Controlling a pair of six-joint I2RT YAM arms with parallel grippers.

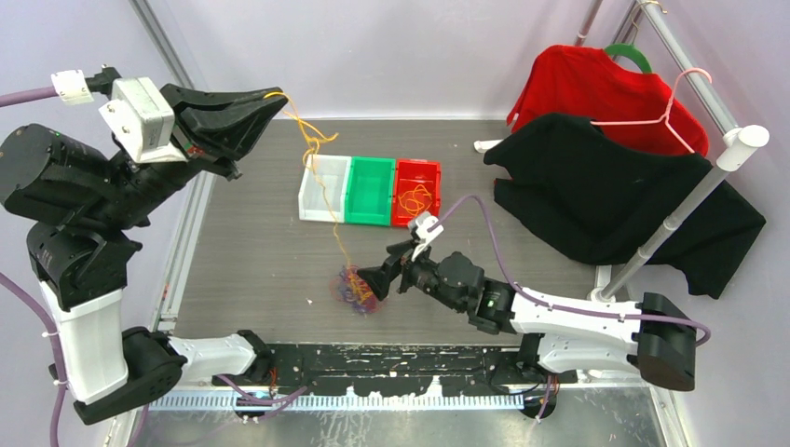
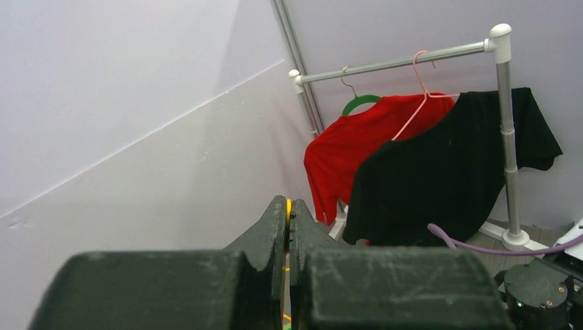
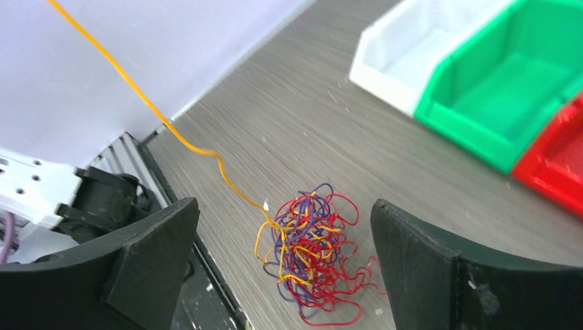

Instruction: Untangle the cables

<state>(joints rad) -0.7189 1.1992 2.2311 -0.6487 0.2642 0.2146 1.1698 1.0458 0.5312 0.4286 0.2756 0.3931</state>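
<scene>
My left claw (image 1: 270, 98) pinches the orange cable (image 1: 321, 186) high; my right claw (image 3: 282, 227) gapes over the tangle (image 1: 354, 289) on the desk (image 1: 261, 251). I should pin the clump, then pull slowly.

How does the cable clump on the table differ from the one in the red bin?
The table clump mixes red, purple and orange strands; the cable in the red bin looks all orange. The table clump lies loose on the mat, and an orange strand runs from it up to the shut left gripper; the bin cable sits contained, touched by neither gripper. The open right gripper is beside the table clump. Both are small wiry tangles.
</scene>
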